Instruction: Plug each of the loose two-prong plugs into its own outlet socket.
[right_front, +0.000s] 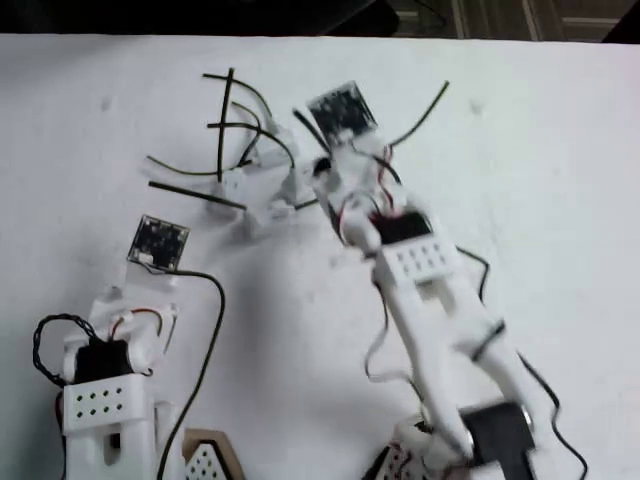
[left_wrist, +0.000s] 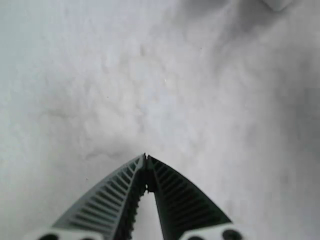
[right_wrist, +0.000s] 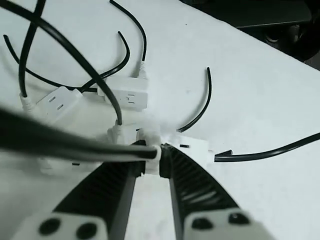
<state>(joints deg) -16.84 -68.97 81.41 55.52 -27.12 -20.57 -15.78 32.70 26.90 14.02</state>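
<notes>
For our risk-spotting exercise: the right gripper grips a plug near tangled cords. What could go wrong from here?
The black cords cross over the sockets, so the plug in the right gripper may snag them. Nothing holds the sockets, so pushing may just slide them.

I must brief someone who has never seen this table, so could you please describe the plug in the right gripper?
On the white table, look to the cluster of white sockets towards the far side. The right gripper is there; the plug is the small white piece pinched between its fingertips, while its neighbours lie free.
</notes>
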